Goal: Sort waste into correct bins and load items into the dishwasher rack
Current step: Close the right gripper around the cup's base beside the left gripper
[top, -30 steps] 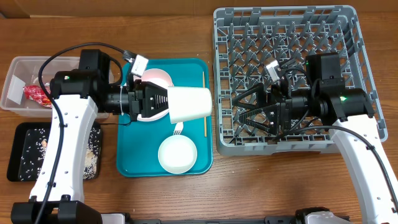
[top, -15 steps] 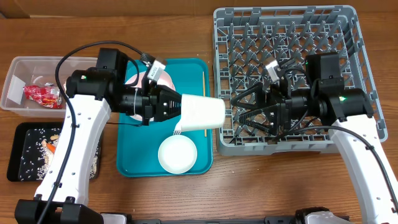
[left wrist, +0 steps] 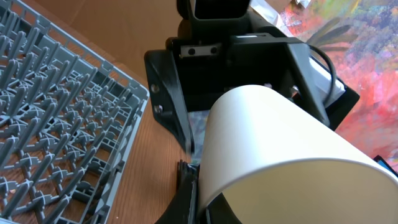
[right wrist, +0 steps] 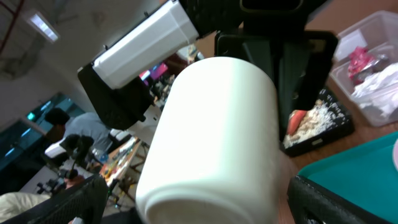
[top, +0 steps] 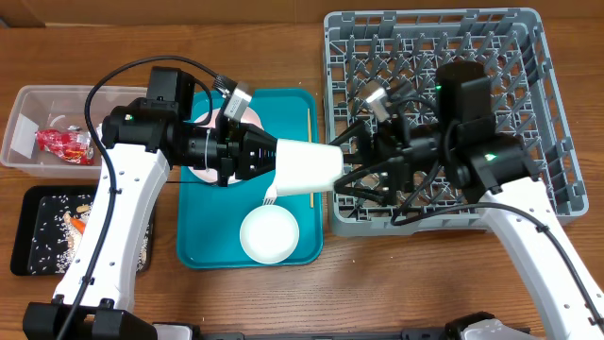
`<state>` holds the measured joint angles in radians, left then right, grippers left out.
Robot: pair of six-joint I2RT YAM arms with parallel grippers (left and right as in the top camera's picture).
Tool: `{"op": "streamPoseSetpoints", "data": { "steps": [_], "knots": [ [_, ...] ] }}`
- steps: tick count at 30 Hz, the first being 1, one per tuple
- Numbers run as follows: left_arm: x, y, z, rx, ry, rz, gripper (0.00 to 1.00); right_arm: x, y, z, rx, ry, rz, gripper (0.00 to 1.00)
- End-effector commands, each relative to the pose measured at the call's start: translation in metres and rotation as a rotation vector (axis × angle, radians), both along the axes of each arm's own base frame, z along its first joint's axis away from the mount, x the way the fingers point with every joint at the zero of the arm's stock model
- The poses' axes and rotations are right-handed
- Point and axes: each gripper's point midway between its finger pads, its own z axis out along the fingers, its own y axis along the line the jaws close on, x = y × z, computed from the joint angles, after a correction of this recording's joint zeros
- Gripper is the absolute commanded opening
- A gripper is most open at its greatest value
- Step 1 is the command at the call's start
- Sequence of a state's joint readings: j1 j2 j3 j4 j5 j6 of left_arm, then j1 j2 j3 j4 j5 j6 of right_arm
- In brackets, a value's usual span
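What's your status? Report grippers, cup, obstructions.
Status: left gripper shut on white cup, held sideways over teal tray edge. Opposite, right gripper open, fingers flanking cup, not gripping. Only that gripper between cup and dishwasher rack.

Looking down on a brown wood-grain table (top: pixel 189 302) reaching every edge of the overhead frame. Catching a bright ceiling light strip (right wrist: pixel 38 25) at the upper left of the right wrist view, with a blurred dark-haired person (right wrist: pixel 59 121) at the left edge. Showing a pink, orange and blue painted surface (left wrist: pixel 367 56) at the upper right of the left wrist view.
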<state>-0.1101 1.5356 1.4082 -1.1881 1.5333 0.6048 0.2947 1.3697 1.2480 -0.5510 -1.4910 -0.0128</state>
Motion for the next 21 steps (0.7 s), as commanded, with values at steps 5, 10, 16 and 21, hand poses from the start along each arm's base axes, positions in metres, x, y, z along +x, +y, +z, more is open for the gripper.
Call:
{"op": "streamPoseSetpoints", "data": {
  "steps": [5,10,16,21],
  "knots": [
    [-0.001,0.0,0.001,0.0,0.011,-0.001,0.04,-0.004,0.027,-0.004,-0.071,0.036,-0.02,0.9],
    [0.001,0.0,-0.007,0.046,0.026,0.012,0.04,-0.003,0.027,-0.003,-0.069,0.03,-0.022,0.73],
    [0.001,0.0,-0.009,0.061,0.04,0.017,0.04,0.002,0.023,-0.001,-0.061,0.015,-0.038,0.74],
    [0.003,0.001,-0.015,0.094,0.056,0.027,0.04,0.007,0.017,0.0,-0.058,0.036,-0.054,0.74]
  ]
}}
